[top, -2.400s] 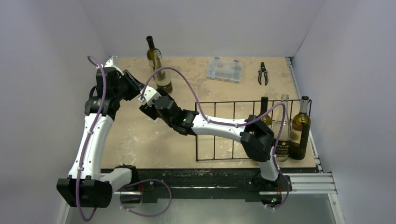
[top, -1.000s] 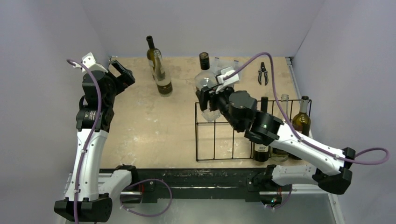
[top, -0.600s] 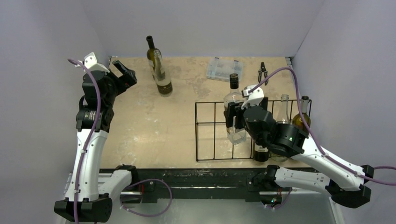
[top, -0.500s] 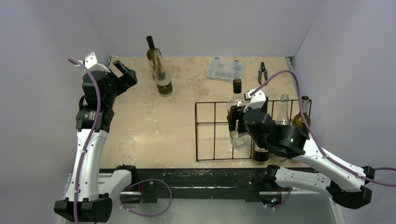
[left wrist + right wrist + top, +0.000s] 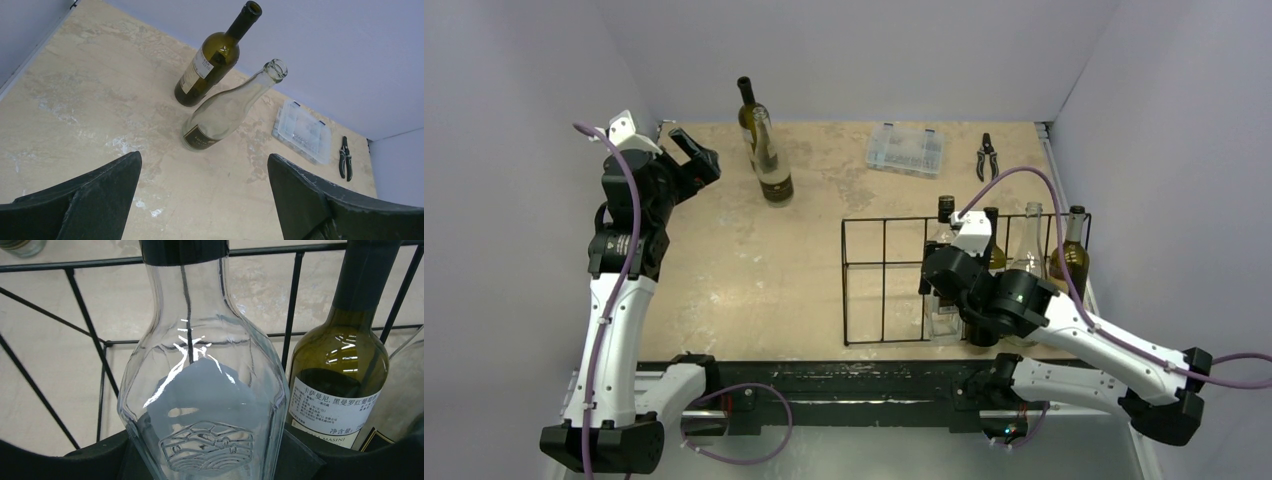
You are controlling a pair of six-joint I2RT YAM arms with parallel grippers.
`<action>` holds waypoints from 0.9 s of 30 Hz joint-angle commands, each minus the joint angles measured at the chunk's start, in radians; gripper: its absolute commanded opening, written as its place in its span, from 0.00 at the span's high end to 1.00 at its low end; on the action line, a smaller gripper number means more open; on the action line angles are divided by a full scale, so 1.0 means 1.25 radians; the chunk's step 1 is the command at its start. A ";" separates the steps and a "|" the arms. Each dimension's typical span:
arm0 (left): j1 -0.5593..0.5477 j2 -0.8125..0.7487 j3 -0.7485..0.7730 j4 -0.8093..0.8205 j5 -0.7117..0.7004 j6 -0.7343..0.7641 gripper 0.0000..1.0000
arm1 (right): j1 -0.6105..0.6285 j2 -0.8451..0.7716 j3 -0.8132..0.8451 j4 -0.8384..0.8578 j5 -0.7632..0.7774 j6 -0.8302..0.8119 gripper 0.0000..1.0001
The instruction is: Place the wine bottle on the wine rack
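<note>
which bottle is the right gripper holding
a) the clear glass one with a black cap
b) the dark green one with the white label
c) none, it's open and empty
a: in the right wrist view the right gripper is closed around the clear bottle with the black cap, which is inside the wine rack.

Plain lavender walls (image 5: 844, 50), beige tabletop (image 5: 754, 270)

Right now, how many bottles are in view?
6. Dark bottle and clear bottle stand far left. In the wine rack: square bottle held by right gripper, then black-capped bottle, transparent bottle, green bottle.
</note>
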 commanded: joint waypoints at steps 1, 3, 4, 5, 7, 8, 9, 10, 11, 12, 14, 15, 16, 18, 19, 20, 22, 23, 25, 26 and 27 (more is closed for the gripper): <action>-0.004 0.001 0.019 0.021 0.007 -0.014 0.03 | -0.018 0.016 -0.027 0.062 0.052 0.072 1.00; -0.004 0.003 0.027 0.014 0.012 -0.012 0.04 | -0.024 0.023 -0.055 0.087 0.053 0.071 1.00; -0.004 -0.001 0.022 0.019 0.011 -0.012 0.04 | -0.030 0.028 -0.065 0.094 0.051 0.075 1.00; -0.004 -0.003 0.015 0.025 0.009 -0.012 0.04 | -0.036 0.032 -0.074 0.102 0.050 0.078 1.00; -0.003 -0.001 0.019 0.023 0.009 -0.014 0.04 | -0.045 0.042 -0.086 0.118 0.051 0.073 1.00; -0.002 0.002 0.024 0.018 0.009 -0.014 0.04 | -0.047 0.046 -0.093 0.128 0.055 0.067 1.00; -0.002 0.002 0.028 0.013 0.011 -0.014 0.04 | -0.048 0.050 -0.100 0.138 0.060 0.061 1.00; -0.003 0.000 0.026 0.014 0.014 -0.013 0.04 | -0.050 0.054 -0.107 0.147 0.063 0.057 1.00; -0.003 -0.003 0.022 0.020 0.014 -0.013 0.04 | -0.052 0.056 -0.113 0.153 0.063 0.055 1.00; -0.004 -0.004 0.015 0.028 0.014 -0.014 0.04 | -0.054 0.058 -0.116 0.159 0.059 0.054 1.00; 0.003 0.001 0.020 0.023 0.021 -0.019 0.04 | -0.056 0.061 -0.124 0.169 0.058 0.050 1.00; 0.007 0.004 0.027 0.017 0.028 -0.021 0.04 | -0.057 0.061 -0.130 0.177 0.063 0.046 1.00; 0.009 0.004 0.029 0.014 0.032 -0.023 0.04 | -0.058 0.061 -0.137 0.184 0.068 0.046 1.00; 0.009 0.002 0.022 0.024 0.031 -0.024 0.04 | -0.062 0.065 -0.145 0.195 0.063 0.047 1.00; 0.010 0.002 0.019 0.026 0.031 -0.026 0.04 | -0.063 0.067 -0.149 0.200 0.061 0.047 1.00; 0.012 0.005 0.021 0.024 0.037 -0.028 0.04 | -0.064 0.071 -0.153 0.204 0.062 0.047 1.00; 0.012 0.010 0.025 0.021 0.051 -0.034 0.04 | -0.065 0.081 -0.163 0.208 0.073 0.049 1.00; 0.012 0.011 0.024 0.022 0.053 -0.037 0.05 | -0.066 0.087 -0.166 0.207 0.076 0.051 1.00; 0.012 0.010 0.017 0.028 0.053 -0.035 0.05 | -0.065 0.096 -0.170 0.202 0.078 0.057 1.00; 0.012 0.012 0.016 0.031 0.051 -0.037 0.05 | -0.066 0.100 -0.170 0.199 0.077 0.061 1.00; 0.028 0.015 0.020 0.028 0.056 -0.039 0.05 | -0.066 0.101 -0.172 0.200 0.080 0.063 1.00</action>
